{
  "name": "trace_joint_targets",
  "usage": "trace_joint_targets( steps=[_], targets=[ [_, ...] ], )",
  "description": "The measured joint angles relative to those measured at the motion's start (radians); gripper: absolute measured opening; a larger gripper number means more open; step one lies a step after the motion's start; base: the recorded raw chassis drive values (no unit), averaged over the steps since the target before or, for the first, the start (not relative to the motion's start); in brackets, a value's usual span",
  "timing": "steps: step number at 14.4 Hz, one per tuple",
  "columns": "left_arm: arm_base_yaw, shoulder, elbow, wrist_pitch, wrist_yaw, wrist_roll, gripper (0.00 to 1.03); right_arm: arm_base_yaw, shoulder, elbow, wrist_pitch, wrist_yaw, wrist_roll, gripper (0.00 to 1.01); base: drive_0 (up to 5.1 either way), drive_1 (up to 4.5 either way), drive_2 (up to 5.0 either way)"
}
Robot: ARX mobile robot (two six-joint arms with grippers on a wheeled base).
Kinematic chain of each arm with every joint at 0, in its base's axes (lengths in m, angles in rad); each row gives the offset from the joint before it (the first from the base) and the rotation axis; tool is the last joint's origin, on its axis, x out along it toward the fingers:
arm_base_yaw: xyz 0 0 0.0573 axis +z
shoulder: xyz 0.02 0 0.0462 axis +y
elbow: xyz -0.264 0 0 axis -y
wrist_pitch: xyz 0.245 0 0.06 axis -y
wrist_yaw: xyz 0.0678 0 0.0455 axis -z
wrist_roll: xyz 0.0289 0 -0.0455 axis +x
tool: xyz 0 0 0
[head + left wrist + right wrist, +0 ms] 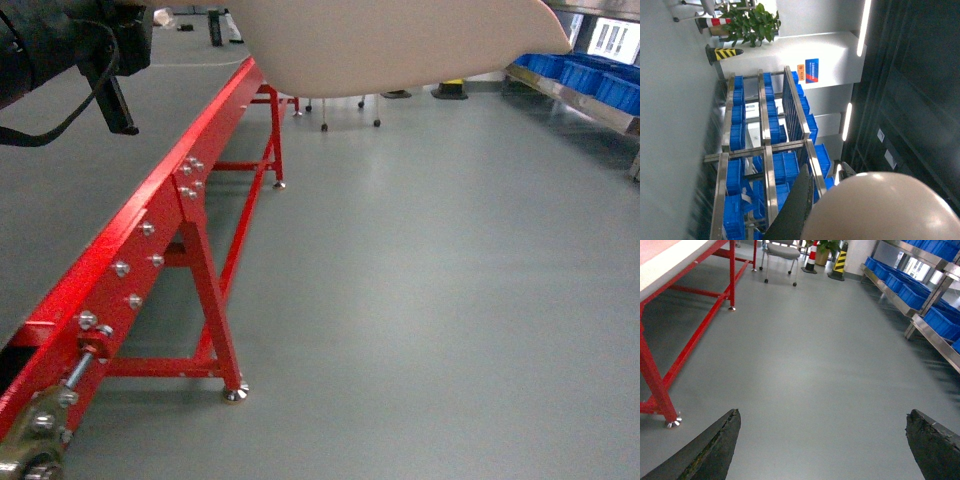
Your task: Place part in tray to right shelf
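Part [400,45] held aloft at the top of the head view, smooth cream plastic with a curved underside.
Left gripper [812,200] is against its rim; whether it is clamped cannot be told. Red steel table [150,230] stands left, steel shelf [920,305] with blue crates [910,290] right. Right gripper [822,445] gapes, empty. Sign text is unreadable.

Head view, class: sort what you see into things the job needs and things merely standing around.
Job:
part, held up
right shelf, far right
left gripper
blue crates

Standing around:
red-framed table
office chair
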Motion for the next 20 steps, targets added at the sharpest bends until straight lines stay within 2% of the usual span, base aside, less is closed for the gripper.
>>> trace_joint_targets(
  steps=[13,17,20],
  targets=[
    [-0.003,0.000,0.000,-0.001,0.002,0.000,0.13,0.001,0.000,-0.001,0.000,-0.001,0.000,0.98,4.9,-2.39,-2.4],
    [-0.019,0.000,0.000,-0.001,0.019,-0.002,0.13,-0.005,0.000,-0.001,0.004,0.002,0.000,0.98,0.7,-0.35,-0.3],
    [0.002,0.000,0.000,0.000,0.002,-0.001,0.13,0.001,0.000,-0.001,0.001,0.000,0.000,0.98,0.0,0.00,0.0]
  ],
)
